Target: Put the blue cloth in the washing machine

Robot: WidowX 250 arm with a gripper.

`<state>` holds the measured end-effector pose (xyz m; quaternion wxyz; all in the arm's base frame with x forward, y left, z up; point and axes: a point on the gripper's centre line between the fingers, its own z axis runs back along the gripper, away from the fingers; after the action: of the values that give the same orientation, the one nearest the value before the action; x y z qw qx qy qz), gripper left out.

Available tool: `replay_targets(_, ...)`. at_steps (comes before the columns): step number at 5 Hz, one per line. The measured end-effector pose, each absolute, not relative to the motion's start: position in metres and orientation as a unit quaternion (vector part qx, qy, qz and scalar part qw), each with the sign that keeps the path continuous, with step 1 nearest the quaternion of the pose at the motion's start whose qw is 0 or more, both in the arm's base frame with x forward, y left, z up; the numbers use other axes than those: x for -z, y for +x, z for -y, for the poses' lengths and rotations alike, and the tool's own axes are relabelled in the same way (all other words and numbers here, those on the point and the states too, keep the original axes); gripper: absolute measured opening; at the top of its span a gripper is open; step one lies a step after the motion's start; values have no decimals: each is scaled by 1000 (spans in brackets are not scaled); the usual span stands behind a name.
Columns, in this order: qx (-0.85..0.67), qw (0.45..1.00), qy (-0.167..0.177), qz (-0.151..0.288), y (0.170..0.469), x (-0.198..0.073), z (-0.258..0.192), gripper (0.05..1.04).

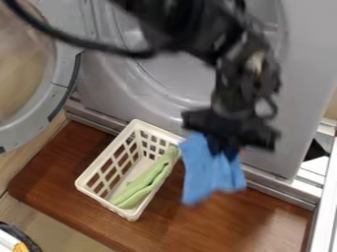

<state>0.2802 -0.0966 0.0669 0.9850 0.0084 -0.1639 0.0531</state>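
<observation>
The black gripper hangs right of the white basket, in front of the washing machine's lower front. It is shut on the top of the blue cloth, which dangles above the wooden board beside the basket's right edge. Behind the arm stands the grey washing machine, its round opening partly hidden by the arm. The machine's round door is swung open at the left.
A white plastic basket holding a green cloth stands on the brown wooden board. A white metal frame runs along the right edge. A black cable crosses the top left.
</observation>
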Motion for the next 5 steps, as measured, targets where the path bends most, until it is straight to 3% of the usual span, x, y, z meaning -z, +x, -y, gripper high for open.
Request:
replay_targets(3, -88, 978, 27, 186, 351, -98, 42, 97)
replay_targets(5, -88, 977, 21, 192, 391, -82, 27, 97)
